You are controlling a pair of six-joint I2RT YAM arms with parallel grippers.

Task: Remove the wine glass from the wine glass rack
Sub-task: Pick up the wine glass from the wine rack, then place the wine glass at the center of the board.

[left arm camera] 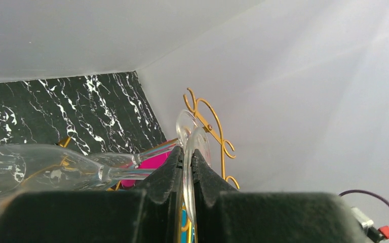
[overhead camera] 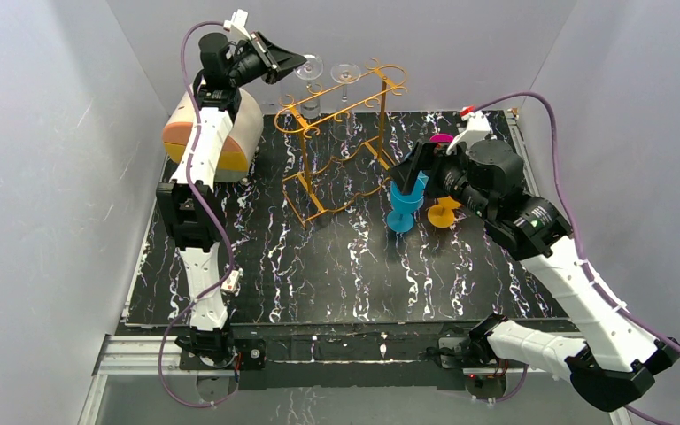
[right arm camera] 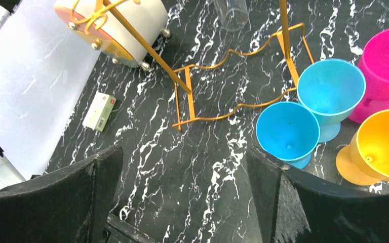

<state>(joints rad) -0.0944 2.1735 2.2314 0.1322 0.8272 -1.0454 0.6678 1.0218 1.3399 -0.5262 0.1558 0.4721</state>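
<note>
The golden wire wine glass rack (overhead camera: 345, 146) stands at the back of the dark marbled mat. Two clear wine glasses hang upside down from its top rails. My left gripper (overhead camera: 294, 64) is up at the rack's left end, shut on the flat round foot of the nearer wine glass (overhead camera: 310, 69). In the left wrist view, the thin disc of that wine glass (left arm camera: 196, 142) is pinched edge-on in the left gripper (left arm camera: 188, 155), with stem and bowl running left. My right gripper (overhead camera: 410, 168) hovers open and holds nothing, to the right of the rack.
A second clear glass (overhead camera: 345, 73) hangs beside the held one. Two blue cups (right arm camera: 287, 131), a pink cup (right arm camera: 387, 61) and a yellow cup (right arm camera: 380, 144) stand right of the rack (right arm camera: 233, 66). A round cream-and-orange box (overhead camera: 217, 137) sits at left, a small carton (right arm camera: 99, 111) nearby.
</note>
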